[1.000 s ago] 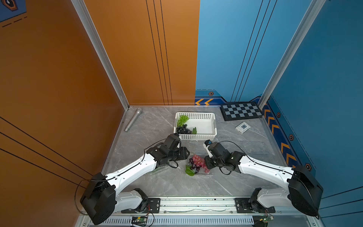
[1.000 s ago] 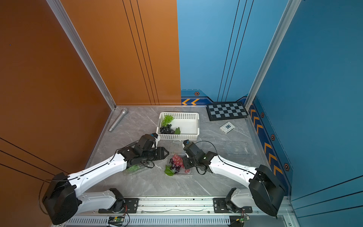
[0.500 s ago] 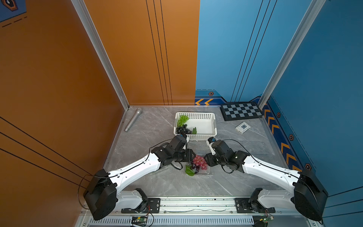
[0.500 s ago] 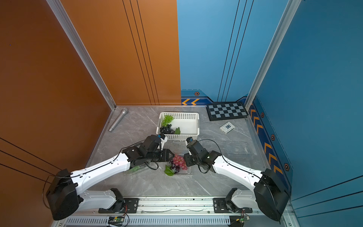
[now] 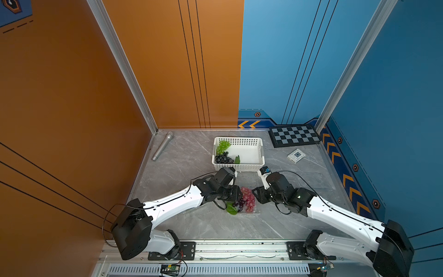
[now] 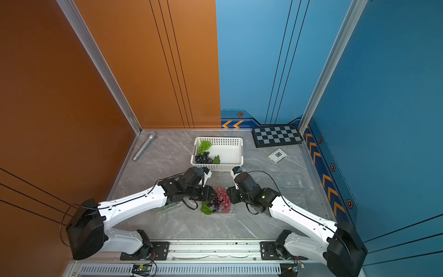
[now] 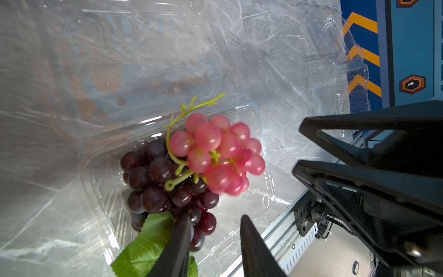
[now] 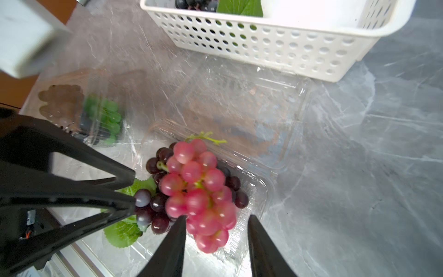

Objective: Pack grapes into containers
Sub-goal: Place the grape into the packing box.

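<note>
An open clear container [image 8: 263, 191] lies mid-table with a pinkish red grape bunch [image 5: 249, 197] [image 7: 211, 148] on top of a dark purple bunch [image 7: 155, 177] with a green leaf [image 7: 143, 242]. My left gripper [image 5: 239, 196] [image 7: 215, 218] stands open at the bunches' left side, one finger against the dark berries. From the right, my right gripper [image 5: 255, 194] [image 8: 217, 217] is open, with its empty fingers above and to the right of the pink bunch. Green grapes [image 5: 223, 145] and dark grapes [image 5: 224, 158] lie in the white basket [image 5: 237, 138]. Its hinged lid [image 8: 239, 96] lies flat towards the basket.
A closed clear container with green grapes [image 8: 103, 120] sits left of the open one, under my left arm. Another empty clear container [image 7: 345, 79] lies to the right. A grey microphone [image 5: 163, 146], a checkerboard [image 5: 294, 135] and a small tag box [image 5: 296, 156] are at the back.
My left gripper moved right, up to the bunches in the open container, and its jaws narrowed. The right gripper's jaws widened while staying beside the pink bunch.
</note>
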Action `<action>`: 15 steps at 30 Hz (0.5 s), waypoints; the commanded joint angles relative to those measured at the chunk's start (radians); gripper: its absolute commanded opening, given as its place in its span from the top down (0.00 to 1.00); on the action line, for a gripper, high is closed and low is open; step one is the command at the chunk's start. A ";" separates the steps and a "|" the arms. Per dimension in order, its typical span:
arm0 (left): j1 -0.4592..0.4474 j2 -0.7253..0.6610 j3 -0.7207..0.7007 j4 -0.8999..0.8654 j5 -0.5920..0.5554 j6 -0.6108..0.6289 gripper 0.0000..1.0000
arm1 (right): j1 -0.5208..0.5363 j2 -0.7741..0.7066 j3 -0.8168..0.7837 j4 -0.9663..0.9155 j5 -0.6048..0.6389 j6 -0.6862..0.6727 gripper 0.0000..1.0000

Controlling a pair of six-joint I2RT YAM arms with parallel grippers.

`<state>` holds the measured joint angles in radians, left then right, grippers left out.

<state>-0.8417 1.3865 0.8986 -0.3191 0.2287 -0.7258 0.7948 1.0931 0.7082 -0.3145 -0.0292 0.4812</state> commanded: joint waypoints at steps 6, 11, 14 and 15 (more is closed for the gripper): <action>0.002 0.015 0.021 -0.024 -0.024 0.005 0.65 | 0.023 0.067 0.032 -0.034 0.012 -0.006 0.66; 0.039 -0.046 -0.026 -0.024 -0.072 -0.028 0.65 | 0.045 0.140 0.046 0.011 0.005 -0.010 0.69; 0.071 -0.085 -0.056 -0.024 -0.095 -0.046 0.65 | 0.050 0.188 0.058 0.037 0.012 -0.018 0.72; 0.081 -0.092 -0.063 -0.023 -0.100 -0.051 0.65 | 0.050 0.209 0.061 0.041 0.016 -0.022 0.73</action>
<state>-0.7849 1.3266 0.8612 -0.3256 0.1757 -0.7521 0.8402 1.2648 0.7345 -0.3038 -0.0284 0.4721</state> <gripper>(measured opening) 0.353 0.277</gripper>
